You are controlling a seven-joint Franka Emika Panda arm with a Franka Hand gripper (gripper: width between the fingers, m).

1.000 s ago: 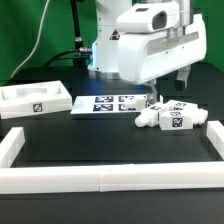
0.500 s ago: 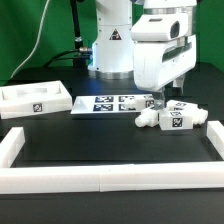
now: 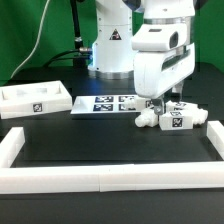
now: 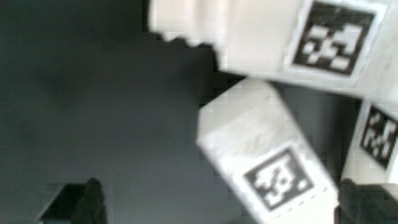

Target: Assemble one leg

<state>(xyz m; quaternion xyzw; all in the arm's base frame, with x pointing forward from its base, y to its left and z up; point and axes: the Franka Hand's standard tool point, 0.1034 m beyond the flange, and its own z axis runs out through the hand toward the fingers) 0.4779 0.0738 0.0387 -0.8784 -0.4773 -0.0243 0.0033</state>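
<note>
The surface (image 3: 100,140) is a matte black sheet filling the lower half of the exterior frame. White border rails (image 3: 110,180) lie on it, one along the bottom edge and a short one up each side. At middle left rests a flat white panel (image 3: 35,98) with a raised rim and one tag. Just right of it, at centre, lies the marker board (image 3: 105,103). At middle right a small cluster of tagged white legs (image 3: 175,118) lies close together, two seen near in the wrist view.
</note>
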